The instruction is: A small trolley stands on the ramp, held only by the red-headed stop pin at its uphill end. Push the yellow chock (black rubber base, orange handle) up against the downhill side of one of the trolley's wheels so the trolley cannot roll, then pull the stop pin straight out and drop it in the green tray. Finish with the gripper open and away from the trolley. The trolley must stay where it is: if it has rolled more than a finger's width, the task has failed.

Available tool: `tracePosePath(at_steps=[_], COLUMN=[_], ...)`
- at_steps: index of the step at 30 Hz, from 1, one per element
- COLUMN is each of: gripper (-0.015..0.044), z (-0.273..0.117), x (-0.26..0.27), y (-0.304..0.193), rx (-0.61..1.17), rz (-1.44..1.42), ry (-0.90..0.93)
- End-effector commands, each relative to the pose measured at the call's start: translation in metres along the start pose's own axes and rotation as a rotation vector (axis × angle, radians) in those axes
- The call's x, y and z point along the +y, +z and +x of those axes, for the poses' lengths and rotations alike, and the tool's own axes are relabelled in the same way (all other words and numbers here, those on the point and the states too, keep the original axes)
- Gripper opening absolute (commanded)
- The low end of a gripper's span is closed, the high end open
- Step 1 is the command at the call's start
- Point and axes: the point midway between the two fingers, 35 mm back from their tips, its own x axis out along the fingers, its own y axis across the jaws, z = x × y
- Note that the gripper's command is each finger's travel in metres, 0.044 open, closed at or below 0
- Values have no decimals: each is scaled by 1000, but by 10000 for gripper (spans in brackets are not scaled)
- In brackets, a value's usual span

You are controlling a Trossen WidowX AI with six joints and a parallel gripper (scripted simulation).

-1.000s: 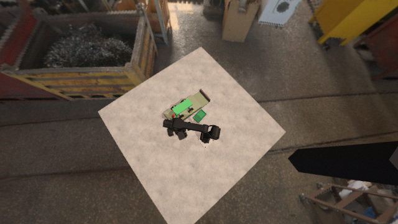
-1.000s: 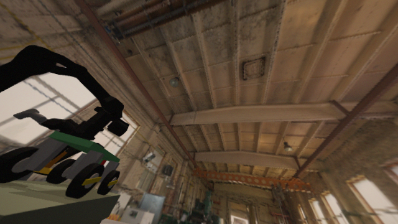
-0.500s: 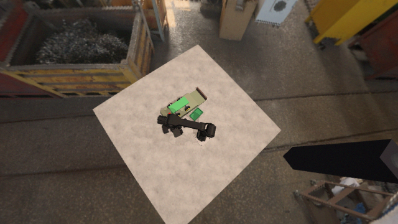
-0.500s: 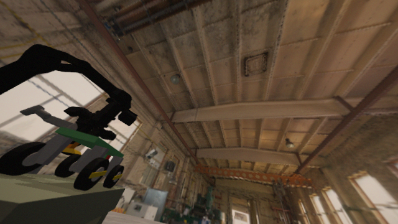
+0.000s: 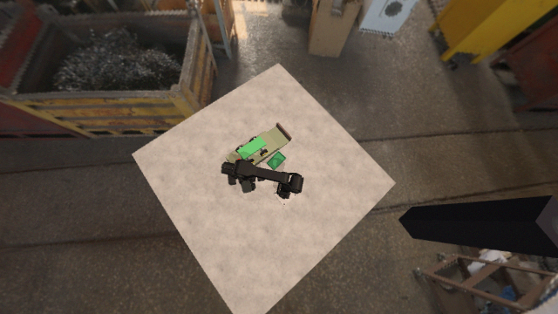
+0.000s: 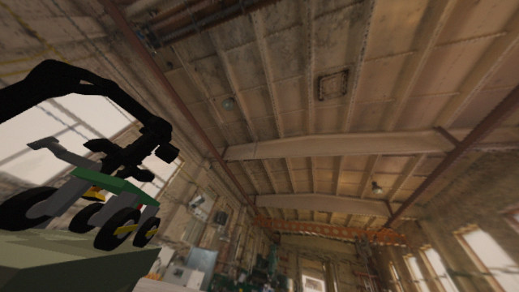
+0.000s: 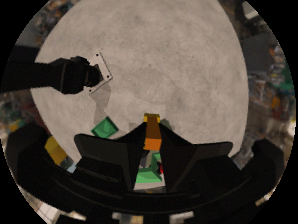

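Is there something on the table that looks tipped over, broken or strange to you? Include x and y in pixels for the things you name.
Nothing stands out: the trolley (image 5: 252, 147) (image 6: 105, 182) (image 7: 148, 176) stands upright on the ramp (image 5: 277, 138) (image 6: 81, 264), and the green tray (image 5: 276, 160) (image 7: 104, 128) sits beside the ramp. I see no visible damage.
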Motion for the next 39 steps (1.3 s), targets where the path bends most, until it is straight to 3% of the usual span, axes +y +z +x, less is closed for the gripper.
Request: tracePosePath(at_steps=[1,30,39], gripper=[0,0,0], z=[0,-1,-1], x=[0,0,0], y=[0,0,0], rx=[2,0,0], rz=[146,1150,1332], ry=[1,-2,-3])
